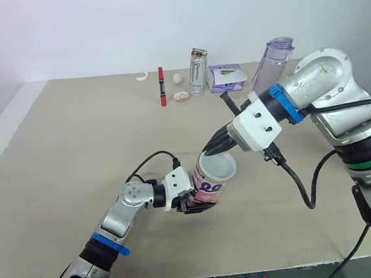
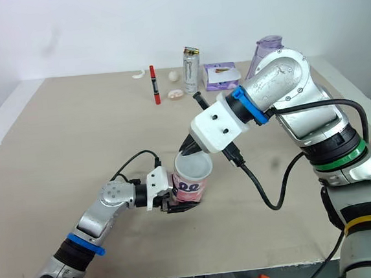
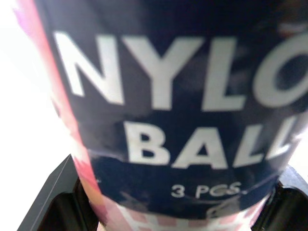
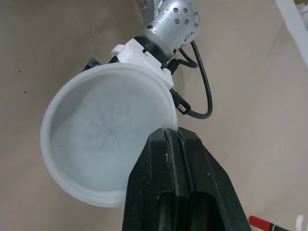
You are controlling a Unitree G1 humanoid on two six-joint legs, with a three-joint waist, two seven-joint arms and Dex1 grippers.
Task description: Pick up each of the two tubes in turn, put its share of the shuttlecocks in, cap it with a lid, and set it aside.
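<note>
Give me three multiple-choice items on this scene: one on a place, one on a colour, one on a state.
1. Where on the table is the red marker?
A. Near edge
B. Far side, left of the can
C. Dead centre

2. What colour is the lid on the tube?
A. White
B. Black
C. Red

3. How is the tube supported?
A. Lying loose on the table
B. Standing free
C. Gripped in the left pincer

Answers:
1 B: the marker sits at the back beside the can.
2 A: the head and right wrist views show it white.
3 C: black fingers flank its printed body in the left wrist view.
</note>
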